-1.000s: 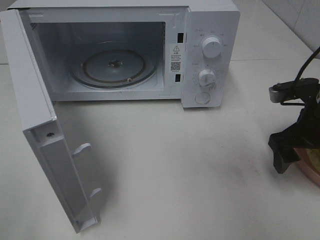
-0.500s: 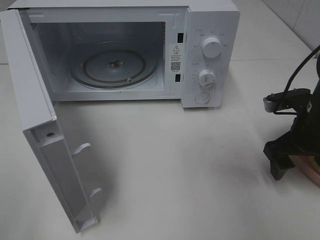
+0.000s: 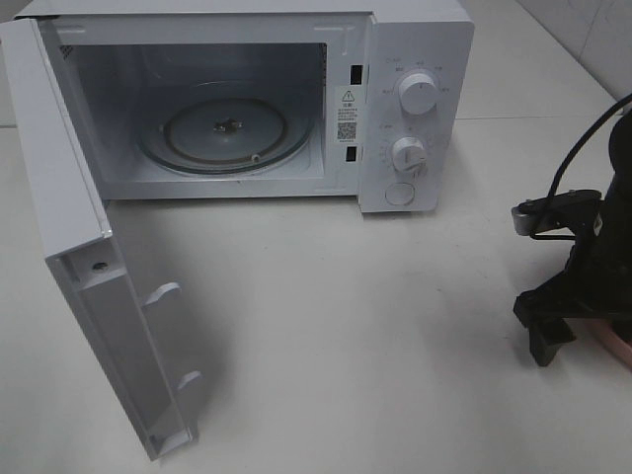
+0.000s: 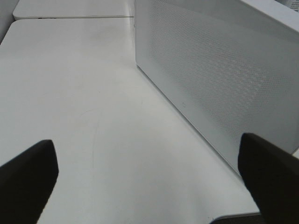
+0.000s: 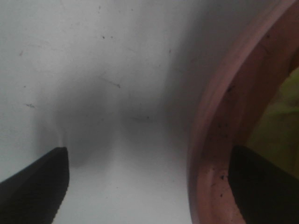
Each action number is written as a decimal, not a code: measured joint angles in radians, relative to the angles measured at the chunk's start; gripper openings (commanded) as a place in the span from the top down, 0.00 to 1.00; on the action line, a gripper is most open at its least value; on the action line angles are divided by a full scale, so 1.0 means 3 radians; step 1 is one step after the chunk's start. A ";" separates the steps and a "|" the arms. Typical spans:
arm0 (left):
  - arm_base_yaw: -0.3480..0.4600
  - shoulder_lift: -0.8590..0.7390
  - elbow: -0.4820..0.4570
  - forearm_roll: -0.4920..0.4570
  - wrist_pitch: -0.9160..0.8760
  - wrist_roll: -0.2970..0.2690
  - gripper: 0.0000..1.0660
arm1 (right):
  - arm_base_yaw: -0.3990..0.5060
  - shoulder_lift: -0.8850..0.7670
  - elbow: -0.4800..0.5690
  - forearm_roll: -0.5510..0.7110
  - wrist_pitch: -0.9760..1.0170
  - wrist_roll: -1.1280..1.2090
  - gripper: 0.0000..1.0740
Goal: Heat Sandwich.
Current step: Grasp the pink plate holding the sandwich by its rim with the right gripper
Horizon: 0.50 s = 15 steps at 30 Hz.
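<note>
The white microwave point(image 3: 410, 109) stands at the back with its door point(image 3: 109, 296) swung wide open and the glass turntable point(image 3: 227, 133) bare. At the right edge my right gripper point(image 3: 568, 331) is low over the pink plate point(image 3: 620, 348). In the right wrist view this gripper point(image 5: 149, 186) is open and straddles the plate's rim point(image 5: 219, 130), one finger outside on the table, the other over the plate. A yellowish patch of the sandwich point(image 5: 282, 112) shows beyond the rim; the rest is hidden. My left gripper point(image 4: 147, 182) is open and holds nothing.
The left gripper hovers over bare white table beside a perforated white panel of the microwave point(image 4: 224, 79). The open door juts toward the front left. A cable point(image 3: 578, 163) runs up from the right arm. A table seam point(image 4: 70, 17) lies far off.
The right gripper has sunk lower and shifted slightly left in the high view, covering more of the pink plate. Nothing else has moved.
</note>
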 measured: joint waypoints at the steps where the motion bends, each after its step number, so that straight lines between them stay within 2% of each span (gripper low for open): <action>1: 0.0000 0.0000 0.0000 0.0000 0.0000 0.0000 0.03 | 0.0000 0.0000 0.0000 -0.0007 0.0000 0.0003 0.20; 6: 0.0000 0.0000 0.0000 0.0000 0.0000 0.0000 0.03 | 0.0000 0.0000 0.0000 -0.0060 -0.0003 0.0060 0.26; 8: 0.0000 0.0000 0.0000 0.0000 0.0000 0.0000 0.03 | 0.0000 0.0000 0.0000 -0.0073 -0.0003 0.0080 0.36; 10: 0.0000 0.0000 0.0000 0.0000 0.0000 0.0000 0.03 | 0.0000 0.0000 0.0000 -0.0083 -0.0003 0.0090 0.39; 11: 0.0000 0.0000 0.0000 0.0000 0.0000 0.0000 0.03 | 0.0000 0.0000 0.0000 -0.0103 -0.0003 0.0137 0.50; 13: 0.0000 0.0000 0.0000 0.0000 0.0000 0.0000 0.03 | 0.0000 0.0000 0.0000 -0.0147 -0.0003 0.0203 0.65; 14: 0.0000 0.0000 0.0000 0.0000 0.0000 0.0000 0.03 | 0.0000 0.0000 0.0000 -0.0147 -0.0003 0.0203 0.65; 15: 0.0000 0.0000 0.0000 0.0000 0.0000 0.0000 0.03 | 0.0000 0.0000 0.0000 -0.0180 -0.0003 0.0263 0.71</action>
